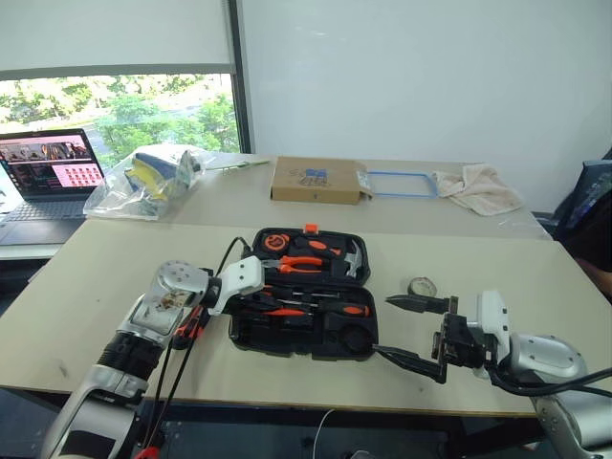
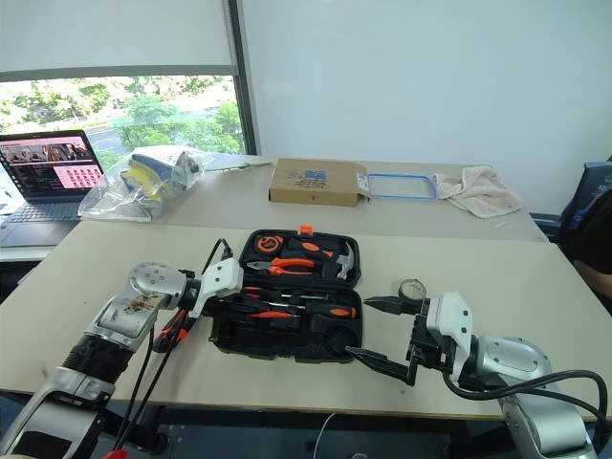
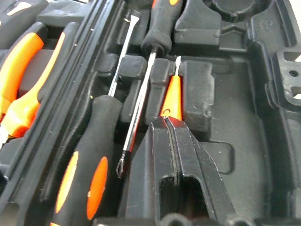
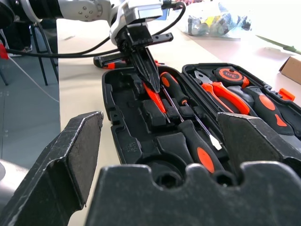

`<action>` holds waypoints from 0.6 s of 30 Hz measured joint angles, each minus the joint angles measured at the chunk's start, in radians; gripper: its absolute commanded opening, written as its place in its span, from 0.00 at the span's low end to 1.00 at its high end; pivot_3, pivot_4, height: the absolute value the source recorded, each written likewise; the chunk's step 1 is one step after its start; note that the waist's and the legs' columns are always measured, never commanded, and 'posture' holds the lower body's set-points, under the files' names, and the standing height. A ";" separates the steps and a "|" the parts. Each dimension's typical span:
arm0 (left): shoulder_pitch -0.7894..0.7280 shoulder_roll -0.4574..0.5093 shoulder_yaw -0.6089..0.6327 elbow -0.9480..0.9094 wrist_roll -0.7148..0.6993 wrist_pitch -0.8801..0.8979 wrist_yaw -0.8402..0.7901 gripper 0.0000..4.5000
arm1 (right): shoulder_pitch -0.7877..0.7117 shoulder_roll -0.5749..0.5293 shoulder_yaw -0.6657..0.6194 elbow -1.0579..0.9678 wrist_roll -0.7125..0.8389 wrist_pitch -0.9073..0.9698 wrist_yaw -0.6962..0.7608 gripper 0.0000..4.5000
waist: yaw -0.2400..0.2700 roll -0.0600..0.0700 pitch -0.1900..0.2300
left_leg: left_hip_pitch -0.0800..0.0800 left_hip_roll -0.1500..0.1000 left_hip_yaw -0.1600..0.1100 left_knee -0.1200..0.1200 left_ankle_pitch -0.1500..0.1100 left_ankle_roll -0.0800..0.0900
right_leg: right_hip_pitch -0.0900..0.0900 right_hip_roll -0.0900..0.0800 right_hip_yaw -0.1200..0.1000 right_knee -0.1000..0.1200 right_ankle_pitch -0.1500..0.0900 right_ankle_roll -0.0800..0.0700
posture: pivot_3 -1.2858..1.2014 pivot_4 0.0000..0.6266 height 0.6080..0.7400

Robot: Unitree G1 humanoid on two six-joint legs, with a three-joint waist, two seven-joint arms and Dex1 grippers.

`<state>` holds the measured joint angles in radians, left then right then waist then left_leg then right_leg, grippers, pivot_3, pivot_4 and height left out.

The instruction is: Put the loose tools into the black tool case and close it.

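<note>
Up close, left claw [image 3: 170, 123] pinching tester screwdriver [image 3: 171, 98], tape roll [image 1: 422, 286] outside case [image 1: 251, 337]

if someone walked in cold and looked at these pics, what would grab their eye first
First the open black tool case in the middle of the near table, its orange-handled tools bright against the dark plastic. Next the left gripper, reaching into the case with its fingers shut on a slim orange screwdriver. The right gripper hangs wide open just right of the case, with a small tape roll on the table behind it.

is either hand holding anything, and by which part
The left hand is shut on the slim orange tester screwdriver at its handle end; the right hand holds nothing.
</note>
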<state>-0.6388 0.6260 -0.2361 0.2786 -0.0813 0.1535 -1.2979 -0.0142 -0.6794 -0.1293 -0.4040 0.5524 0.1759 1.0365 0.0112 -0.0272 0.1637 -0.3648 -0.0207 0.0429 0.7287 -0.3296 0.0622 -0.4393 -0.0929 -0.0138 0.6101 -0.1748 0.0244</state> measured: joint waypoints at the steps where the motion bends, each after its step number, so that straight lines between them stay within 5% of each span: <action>1: 0.004 0.000 0.000 -0.003 0.000 0.001 0.010 0.00 | 0.001 0.000 0.000 0.000 0.000 0.000 0.000 1.00 | 0.000 0.000 0.000 | 0.001 0.000 0.000 0.000 0.000 0.000 | 0.001 0.000 0.000 0.000 0.000 0.000 | 0.52 0.24 1.00; 12: 0.061 -0.001 0.038 -0.033 -0.045 0.040 0.038 0.00 | 0.003 0.004 0.001 0.000 -0.001 -0.003 0.001 1.00 | -0.002 0.000 0.000 | 0.008 0.001 0.000 0.000 0.000 0.000 | 0.006 0.000 0.001 0.001 0.000 0.000 | 0.52 0.24 1.00; 16: 0.199 0.016 0.182 -0.082 -0.150 -0.023 0.042 0.00 | 0.003 0.008 0.000 0.003 0.001 -0.018 0.007 1.00 | -0.011 0.000 0.000 | 0.003 0.002 0.000 -0.001 0.001 -0.001 | 0.000 -0.001 0.001 0.001 0.000 -0.001 | 0.52 0.24 1.00; 18: 0.297 0.049 0.316 -0.116 -0.225 -0.051 0.054 0.15 | 0.002 0.014 -0.006 0.008 0.003 -0.030 0.011 1.00 | -0.017 0.000 0.000 | 0.002 0.002 0.000 -0.002 0.001 -0.002 | -0.002 -0.002 0.001 0.001 0.000 -0.001 | 0.52 0.24 1.00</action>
<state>-0.3413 0.6753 0.0797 0.1625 -0.3062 0.1029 -1.2438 -0.0127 -0.6657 -0.1352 -0.3958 0.5555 0.1456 1.0479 -0.0059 -0.0267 0.1637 -0.3627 -0.0184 0.0429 0.7265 -0.3287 0.0600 -0.4415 -0.0947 -0.0125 0.6111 -0.1744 0.0230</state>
